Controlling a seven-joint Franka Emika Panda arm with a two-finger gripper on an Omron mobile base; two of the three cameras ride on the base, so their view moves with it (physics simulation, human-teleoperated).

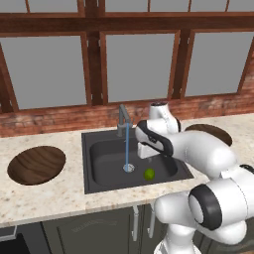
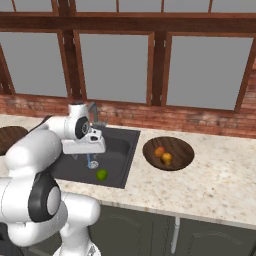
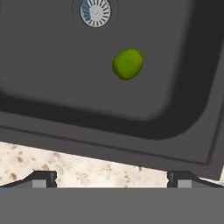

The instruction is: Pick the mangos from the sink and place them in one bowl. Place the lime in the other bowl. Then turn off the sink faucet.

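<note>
**Wide-open jaws over the sink, lime lying ahead**

Gripper (image 3: 112, 180) spread as far apart as can be, nothing between the fingertips (image 3: 43, 178), nothing held. Hanging above the sink (image 3: 52, 87), over its near rim where dark basin meets speckled counter (image 3: 78, 168).

Ahead of the jaws, on the basin floor: the lime (image 3: 127, 64), small, round, bright green, slightly to one side of centre and well clear of both tips. Beyond it, further from the jaws, the silver drain (image 3: 95, 11).

Seen from the left base view, lime (image 1: 149, 173) just under and in front of the hand, close to the drain (image 1: 128, 168). A thin blue stream of water (image 1: 127, 144) dropping from the sink faucet (image 1: 122, 119) to the drain, just beside the hand.

Off to the far side of the jaws in the right base view, one bowl (image 2: 150, 150) on the counter, both mangos (image 2: 163, 155) sitting inside, touching or nearly so. The other bowl (image 1: 36, 164) well apart on the opposite side of the sink, dark wood showing.
</note>
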